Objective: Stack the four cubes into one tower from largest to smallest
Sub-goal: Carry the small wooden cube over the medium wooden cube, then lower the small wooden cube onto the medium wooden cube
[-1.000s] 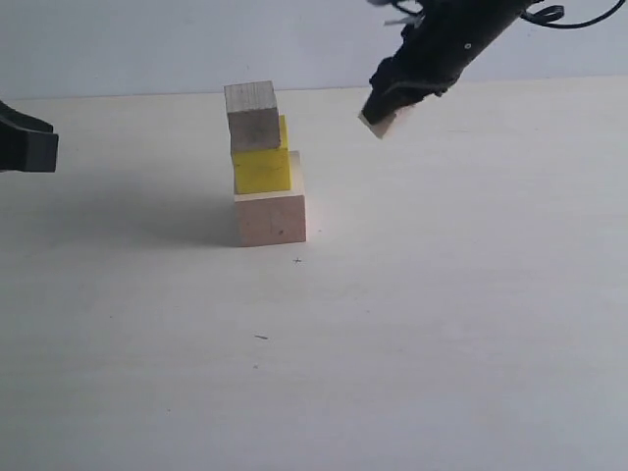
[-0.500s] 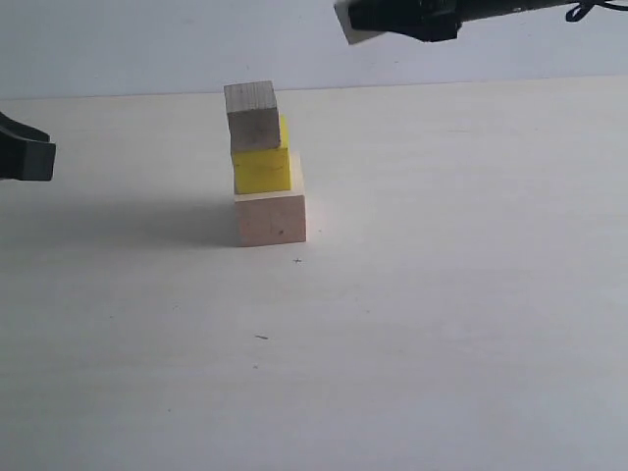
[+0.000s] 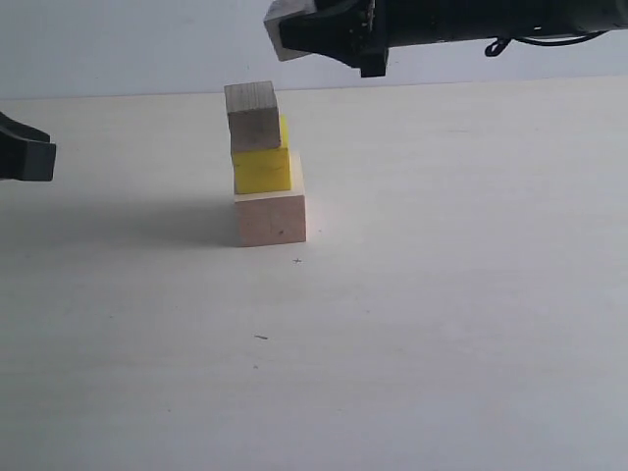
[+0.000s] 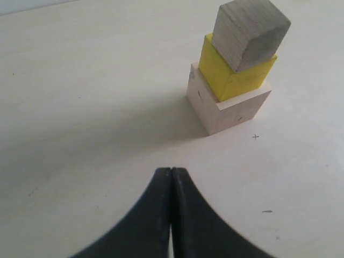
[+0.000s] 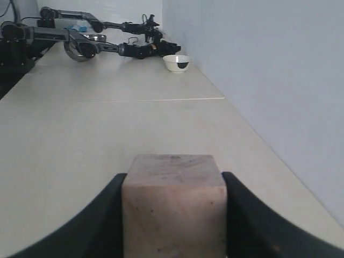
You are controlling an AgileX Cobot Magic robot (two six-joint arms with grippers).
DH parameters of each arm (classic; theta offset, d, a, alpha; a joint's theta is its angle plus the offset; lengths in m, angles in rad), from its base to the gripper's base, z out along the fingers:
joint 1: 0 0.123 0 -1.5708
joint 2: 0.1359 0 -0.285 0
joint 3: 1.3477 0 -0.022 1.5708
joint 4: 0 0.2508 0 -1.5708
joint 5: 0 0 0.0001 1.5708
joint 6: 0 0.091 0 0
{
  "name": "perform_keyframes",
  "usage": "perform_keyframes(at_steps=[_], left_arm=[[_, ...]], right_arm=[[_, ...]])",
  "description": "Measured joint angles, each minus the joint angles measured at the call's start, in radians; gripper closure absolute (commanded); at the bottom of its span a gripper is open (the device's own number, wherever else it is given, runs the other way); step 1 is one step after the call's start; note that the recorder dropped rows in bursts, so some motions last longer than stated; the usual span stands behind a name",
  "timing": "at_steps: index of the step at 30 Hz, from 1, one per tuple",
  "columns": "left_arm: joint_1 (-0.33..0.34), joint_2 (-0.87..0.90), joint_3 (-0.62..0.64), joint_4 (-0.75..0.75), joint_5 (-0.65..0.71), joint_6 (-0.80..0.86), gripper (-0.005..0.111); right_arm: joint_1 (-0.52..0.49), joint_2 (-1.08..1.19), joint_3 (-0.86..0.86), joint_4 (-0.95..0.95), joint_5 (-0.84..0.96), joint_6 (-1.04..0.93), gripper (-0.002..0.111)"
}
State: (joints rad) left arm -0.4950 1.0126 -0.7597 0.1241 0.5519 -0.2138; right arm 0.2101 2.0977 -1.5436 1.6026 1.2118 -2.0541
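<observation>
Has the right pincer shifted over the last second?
Yes. The right pincer, shut on the small wood cube, has risen and swung left in the exterior view, from right of the tower to above its top.

Right arm [image 3: 471,20] stretched level across the top of the exterior view, coming in from the right and reaching past the middle. Right gripper [image 3: 294,29] at its tip, high above the surface [image 3: 442,294]. Its fingers [image 5: 102,220] are spread wide, one on each side of a small wood cube [image 5: 173,209], pressed on two opposite faces so the cube is clamped in the air. Left gripper [image 3: 27,157] high above the surface at the left edge of the exterior view, only the tip showing. Its fingers [image 4: 156,215] are closed flat against each other with nothing between them.
</observation>
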Motion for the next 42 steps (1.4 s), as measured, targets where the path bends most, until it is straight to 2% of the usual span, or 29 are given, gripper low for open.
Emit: perform_keyframes(at_steps=[5,15,24,42], left_arm=[[0.0,0.0,0.0,0.0,0.0,0.0,0.107],[0.0,0.0,0.0,0.0,0.0,0.0,0.107],[0.0,0.0,0.0,0.0,-0.002,0.0,0.107],[0.0,0.0,0.002,0.0,-0.004,0.0,0.107]], right_arm=[[0.041,0.0,0.0,0.013,0.0,-0.036,0.108],[0.051,0.0,0.0,0.03,0.0,-0.03,0.108],[0.117,0.015,0.0,0.026,0.004,-0.037,0.108],[0.101,0.091,-0.042,0.064,0.0,-0.039,0.108]])
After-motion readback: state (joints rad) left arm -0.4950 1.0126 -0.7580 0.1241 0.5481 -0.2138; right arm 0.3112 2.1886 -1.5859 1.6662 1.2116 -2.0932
